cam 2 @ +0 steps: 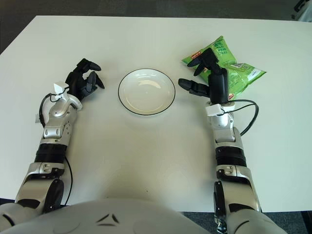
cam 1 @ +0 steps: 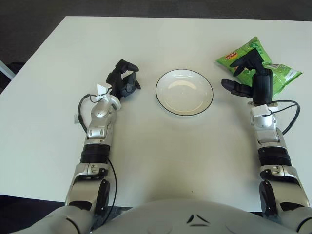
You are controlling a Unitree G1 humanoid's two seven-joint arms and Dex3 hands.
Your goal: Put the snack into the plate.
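Note:
A green snack bag (cam 1: 265,66) lies on the white table at the right, also seen in the right eye view (cam 2: 234,68). An empty white plate (cam 1: 184,92) with a dark rim sits in the middle. My right hand (cam 1: 246,73) is over the near left part of the bag, fingers spread open, thumb pointing left toward the plate; it does not hold the bag. My left hand (cam 1: 124,80) shows left of the plate, fingers loosely curled, holding nothing.
The white table (cam 1: 156,146) stretches wide around the plate. Its far edge (cam 1: 185,18) and left edge meet dark floor. A black cable (cam 1: 287,114) loops beside my right wrist.

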